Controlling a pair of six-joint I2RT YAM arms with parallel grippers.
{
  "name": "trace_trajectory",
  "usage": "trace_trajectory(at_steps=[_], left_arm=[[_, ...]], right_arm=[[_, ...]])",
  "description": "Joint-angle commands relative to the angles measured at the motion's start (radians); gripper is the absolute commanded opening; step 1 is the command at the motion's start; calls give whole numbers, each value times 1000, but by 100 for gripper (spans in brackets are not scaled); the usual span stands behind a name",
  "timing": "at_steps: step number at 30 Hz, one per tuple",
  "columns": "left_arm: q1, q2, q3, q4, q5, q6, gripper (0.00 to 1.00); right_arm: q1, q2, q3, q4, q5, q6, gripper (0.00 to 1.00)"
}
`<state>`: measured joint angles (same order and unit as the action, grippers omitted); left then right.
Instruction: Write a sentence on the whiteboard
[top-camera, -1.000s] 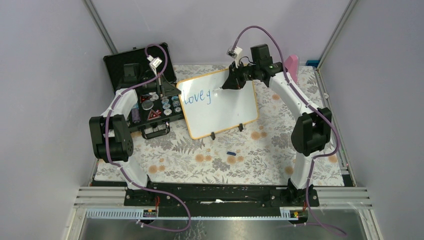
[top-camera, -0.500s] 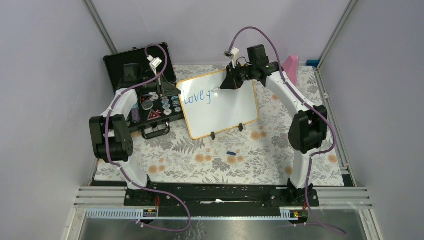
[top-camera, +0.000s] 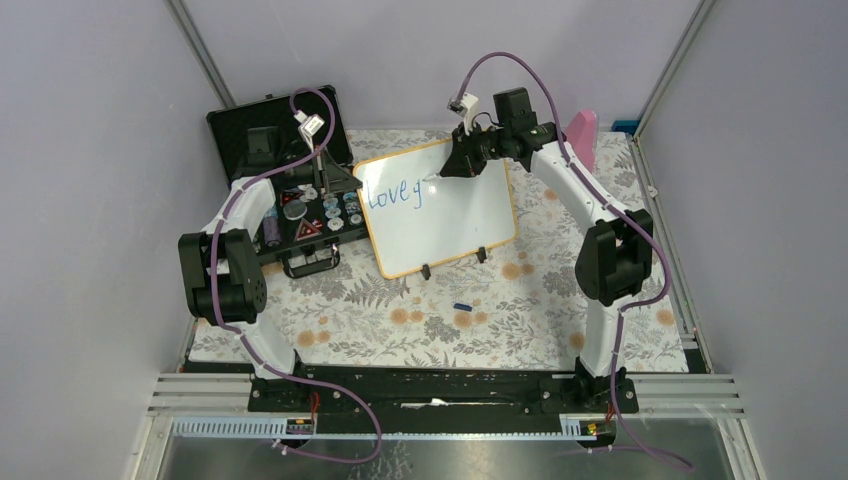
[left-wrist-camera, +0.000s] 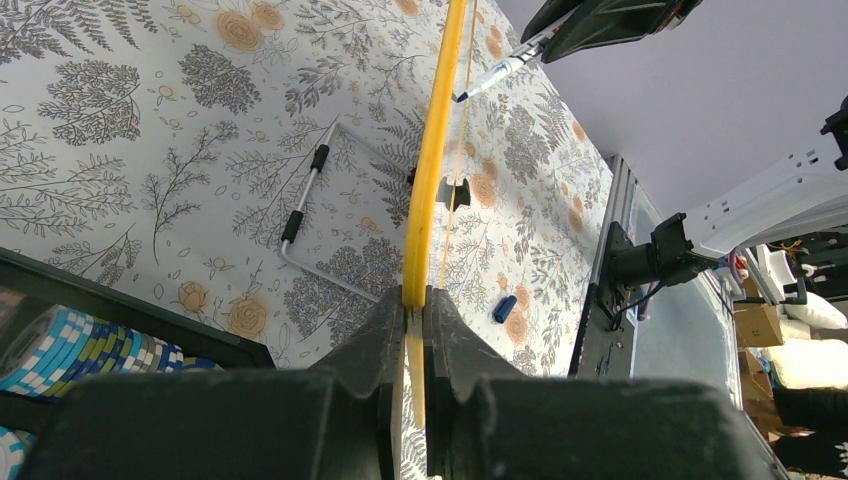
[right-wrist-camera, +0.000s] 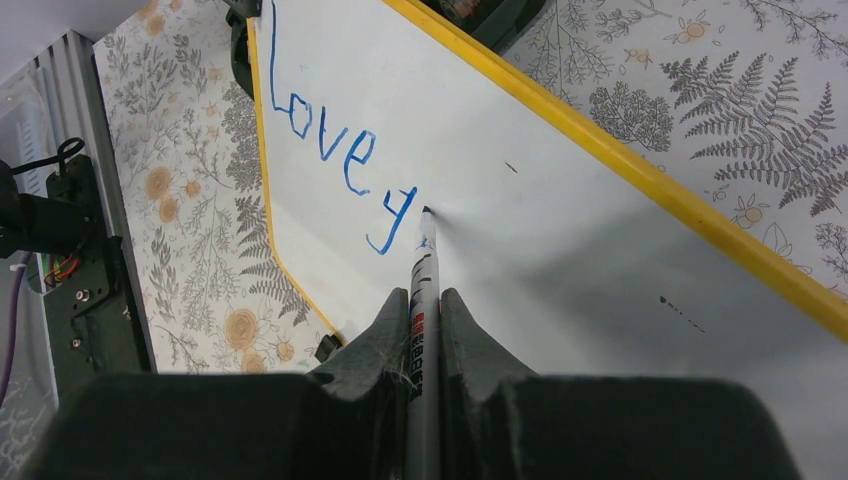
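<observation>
The whiteboard (top-camera: 450, 225), white with an orange-yellow rim, stands tilted on two black feet. Of the sentence, the blue letters "Love y" (top-camera: 393, 194) are on its upper left, also readable in the right wrist view (right-wrist-camera: 330, 150). My left gripper (top-camera: 352, 186) is shut on the board's left rim (left-wrist-camera: 432, 170), with the rim pinched between the fingers (left-wrist-camera: 415, 300). My right gripper (right-wrist-camera: 424, 300) is shut on a marker (right-wrist-camera: 421, 262). The marker's tip touches the board just right of the "y". The right gripper (top-camera: 450, 170) hangs over the board's upper middle.
An open black case (top-camera: 250, 130) with poker chips (top-camera: 340, 208) sits left of the board. A blue marker cap (top-camera: 461, 306) lies on the floral cloth in front. A bent wire stand (left-wrist-camera: 305, 195) lies behind the board. A pink object (top-camera: 583, 130) is at the back right.
The right arm has drawn a little left and back, keeping the marker at the "y". The left gripper and the board have not moved.
</observation>
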<state>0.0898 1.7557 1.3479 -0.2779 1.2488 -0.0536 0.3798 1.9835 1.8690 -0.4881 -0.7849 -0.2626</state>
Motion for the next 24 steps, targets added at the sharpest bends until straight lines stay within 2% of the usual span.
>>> trace_trajectory(at_steps=[1,24], left_arm=[[-8,-10,33,23,17,15,0],[-8,-10,36,23,16,15,0]], right_arm=[[10,7,41,13,22,-9,0],[8,-40,-72,15,32,-45,0]])
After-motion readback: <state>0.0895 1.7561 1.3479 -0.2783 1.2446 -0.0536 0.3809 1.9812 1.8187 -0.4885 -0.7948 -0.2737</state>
